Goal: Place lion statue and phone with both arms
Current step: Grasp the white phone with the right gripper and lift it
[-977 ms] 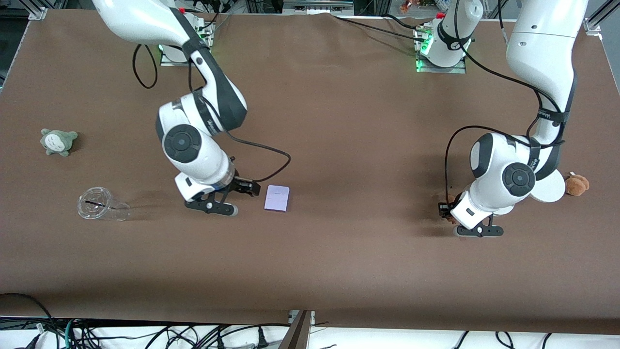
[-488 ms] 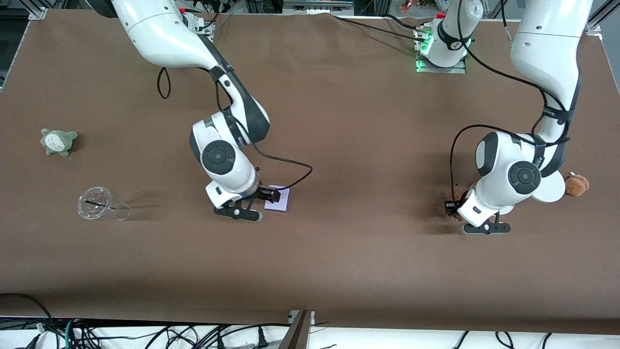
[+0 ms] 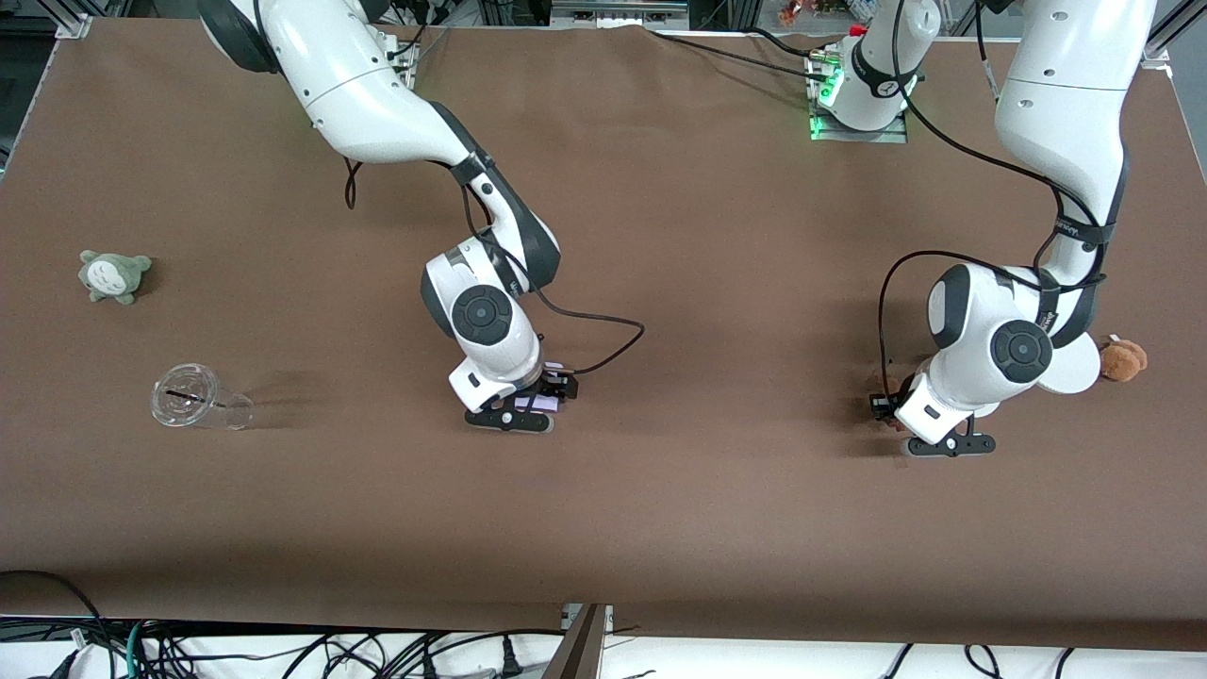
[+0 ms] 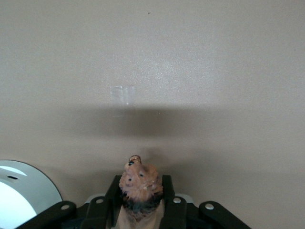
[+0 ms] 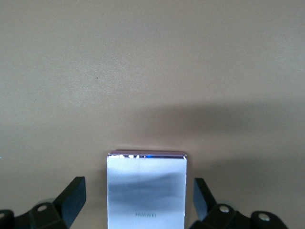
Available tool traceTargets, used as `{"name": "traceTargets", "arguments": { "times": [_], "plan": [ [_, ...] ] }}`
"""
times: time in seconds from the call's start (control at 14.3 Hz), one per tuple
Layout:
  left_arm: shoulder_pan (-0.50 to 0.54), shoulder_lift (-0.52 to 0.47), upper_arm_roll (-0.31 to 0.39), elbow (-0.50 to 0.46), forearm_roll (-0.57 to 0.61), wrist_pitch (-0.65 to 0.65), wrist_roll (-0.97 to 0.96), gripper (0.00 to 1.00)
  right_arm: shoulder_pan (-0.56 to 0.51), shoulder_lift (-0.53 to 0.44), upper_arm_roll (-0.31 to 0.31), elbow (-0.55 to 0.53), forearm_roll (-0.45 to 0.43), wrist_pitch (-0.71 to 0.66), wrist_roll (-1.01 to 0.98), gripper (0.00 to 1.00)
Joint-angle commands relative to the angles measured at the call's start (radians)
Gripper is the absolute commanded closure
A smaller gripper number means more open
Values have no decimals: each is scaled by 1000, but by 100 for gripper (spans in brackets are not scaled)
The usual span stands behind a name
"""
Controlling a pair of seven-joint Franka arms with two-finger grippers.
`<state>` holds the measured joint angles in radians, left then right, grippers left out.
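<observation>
The phone (image 5: 145,191), a flat pale lavender rectangle, lies on the brown table. My right gripper (image 5: 138,193) is open and low over it, one finger on each side with a gap to each edge. In the front view the right gripper (image 3: 528,404) covers most of the phone (image 3: 544,402). My left gripper (image 4: 141,192) is shut on the lion statue (image 4: 140,183), an orange-brown figurine with a dark mane whose head pokes out between the fingers. The left gripper (image 3: 903,424) is low over the table toward the left arm's end.
A white round-based stand (image 3: 1070,368) and a brown plush (image 3: 1124,358) sit beside the left arm's wrist. The stand's base also shows in the left wrist view (image 4: 24,195). A clear upright cup (image 3: 198,401) and a grey-green plush (image 3: 114,274) sit toward the right arm's end.
My right gripper has moved from beside the phone to over it and now straddles it. My left gripper, still holding the lion statue, has shifted slightly.
</observation>
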<state>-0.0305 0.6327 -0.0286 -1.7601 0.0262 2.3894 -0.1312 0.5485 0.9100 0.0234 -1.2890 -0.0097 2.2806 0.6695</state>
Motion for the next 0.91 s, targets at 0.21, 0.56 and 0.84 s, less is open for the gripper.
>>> {"name": "traceTargets", "arguments": {
  "times": [0.21,0.56,0.84],
  "plan": [
    [-6,2,-5,1,27,-6,-16,47,11,56,-10,36,-18,45,5,0],
    [-6,2,-5,4,27,-10,-16,0,13,66,-10,34,-19,53,4,0],
    [-6,-11,-7,4,27,-12,-18,0,8,64,-10,30,-65,48,-45,47]
  ]
}}
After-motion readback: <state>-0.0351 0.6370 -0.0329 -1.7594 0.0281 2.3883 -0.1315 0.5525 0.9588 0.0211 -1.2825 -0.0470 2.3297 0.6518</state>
